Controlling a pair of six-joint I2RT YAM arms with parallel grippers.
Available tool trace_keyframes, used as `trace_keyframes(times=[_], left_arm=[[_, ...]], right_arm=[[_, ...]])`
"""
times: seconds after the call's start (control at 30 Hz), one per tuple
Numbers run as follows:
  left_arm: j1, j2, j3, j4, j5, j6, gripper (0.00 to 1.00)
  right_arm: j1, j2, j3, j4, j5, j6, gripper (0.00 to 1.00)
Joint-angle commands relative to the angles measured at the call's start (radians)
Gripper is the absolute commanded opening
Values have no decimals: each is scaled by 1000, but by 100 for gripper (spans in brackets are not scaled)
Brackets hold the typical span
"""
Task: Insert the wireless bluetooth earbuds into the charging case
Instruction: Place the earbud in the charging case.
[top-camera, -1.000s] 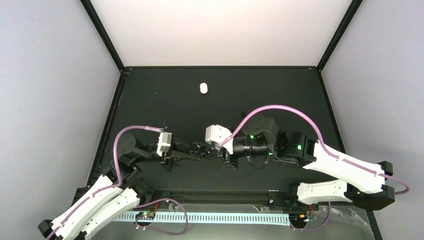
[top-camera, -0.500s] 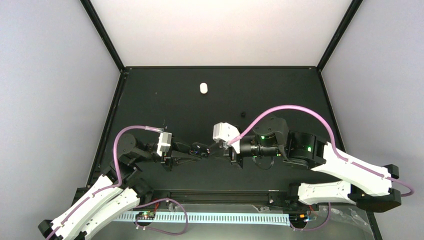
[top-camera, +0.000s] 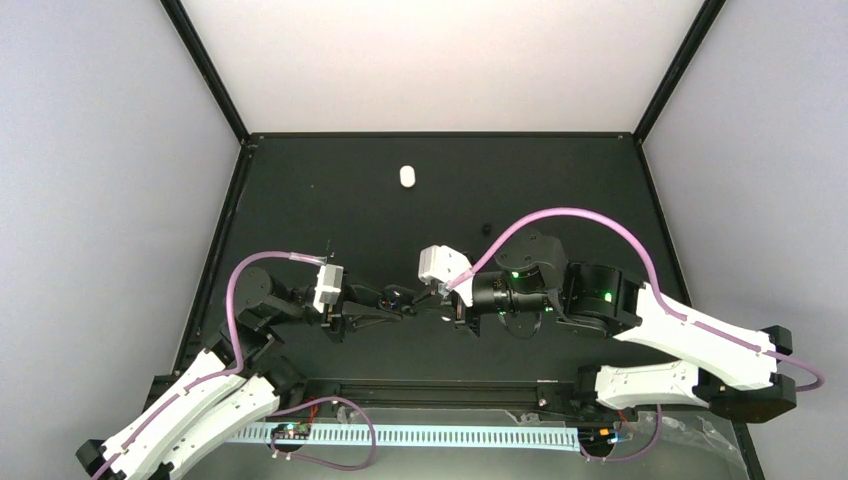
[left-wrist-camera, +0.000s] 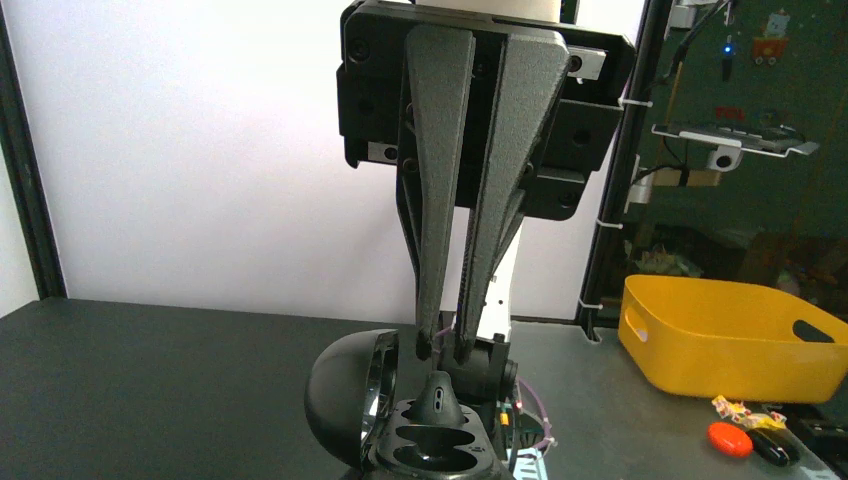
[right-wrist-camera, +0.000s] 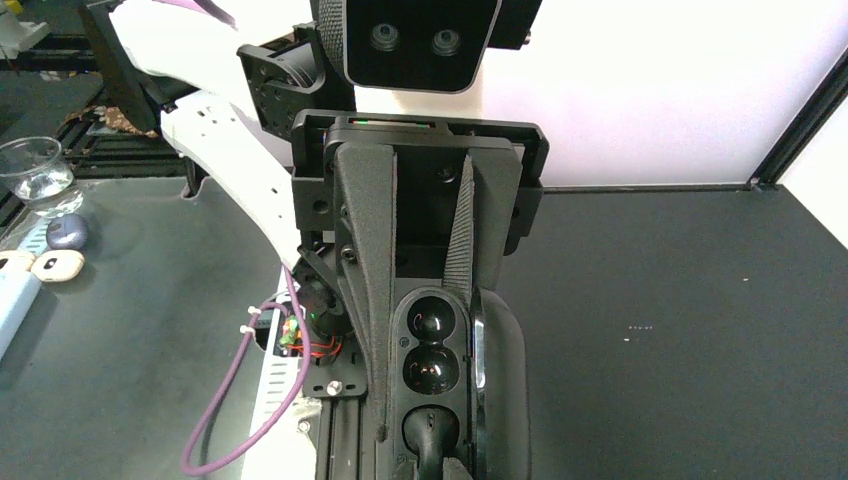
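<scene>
left gripper (top-camera: 402, 300): jaws clamped on the two sides of the open black charging case (right-wrist-camera: 432, 346) and holding it clear of the table (top-camera: 320, 200). The lid (left-wrist-camera: 345, 400) is swung out to one side.
right gripper (left-wrist-camera: 444, 348): jaws drawn narrow with nothing visible between them. It points tip to tip at the left jaws, with the case between the two.
black earbud (left-wrist-camera: 438, 392): in the well at the case's outer end, straight off the right tips and just beyond them. I cannot tell whether tip and bud touch.
long axis: the bud stands on end toward the right tips, roughly in line with those jaws. The case lies lengthwise along the left jaws.
seating: the bud rises above the rim, so it looks not fully home.
inner wells (right-wrist-camera: 430, 372): deeper between the left jaws; they look empty.
nearer arm: the right. The left serves only as the holder.
coming move: probably a short push along the right jaws' own line. A push off that line could tip the bud or twist the case in its grip.
elsewhere: a white oval object (top-camera: 407, 176) and a dark speck (top-camera: 487, 228) lie on the table well beyond both jaws. Both are too small to identify.
</scene>
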Motion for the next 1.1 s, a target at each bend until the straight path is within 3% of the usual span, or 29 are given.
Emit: trace_keyframes(times=[0.0,0.73,1.07], left_arm=[[5,-7,1,39,-4,-2,2],[5,-4,0,37,-12,7,2],[5,-9,0,25,-29,19,2]], right_arm=[[5,11,-3,15,-3,-2,5],[6,64,31,-33,-35,-18,1],[6,5,52,-12,-33,-8,2]])
